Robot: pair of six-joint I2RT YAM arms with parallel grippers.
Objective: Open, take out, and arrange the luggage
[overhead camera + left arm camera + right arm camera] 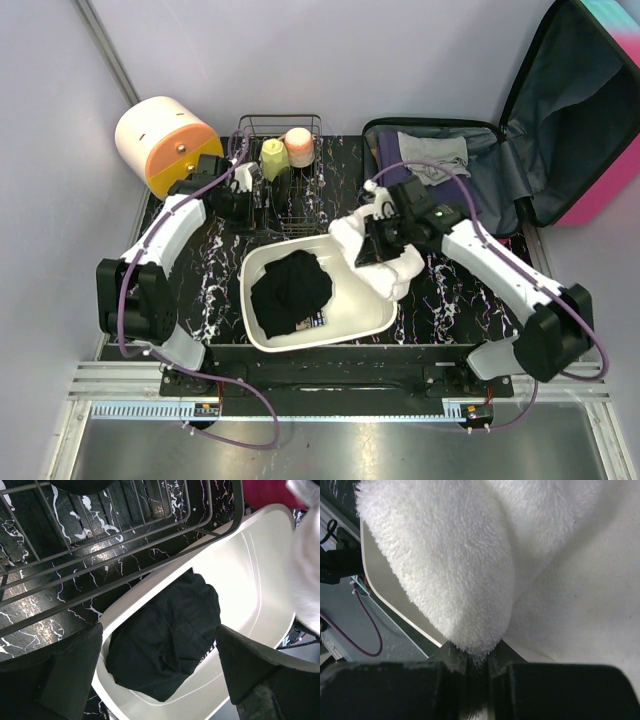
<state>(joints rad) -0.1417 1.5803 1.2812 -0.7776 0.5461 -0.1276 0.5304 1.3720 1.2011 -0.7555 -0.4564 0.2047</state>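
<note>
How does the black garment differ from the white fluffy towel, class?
The black garment is dark and smooth-woven; the white fluffy towel is pale and plush. The black garment lies bunched inside the white tub; the towel hangs above its rim, pinched by the right gripper. Both are soft fabric items.

Top view: light was bright, even and diffuse, falling from overhead, and the pale walls were near washed out. Shadows lay soft and short under the white basin. The black garment read as a flat dark mass with little fold detail. The luggage lining stayed dim.

Left wrist view: glare patches sat on the marbled table, and the basin wall was blown out. The white towel was blurred at the right edge. The fingers of the left gripper were dark and soft.

Right wrist view: towel pile was crisp at centre and softer to the right. The right gripper was near black and unfocused, and the background on the left was blurred.
</note>
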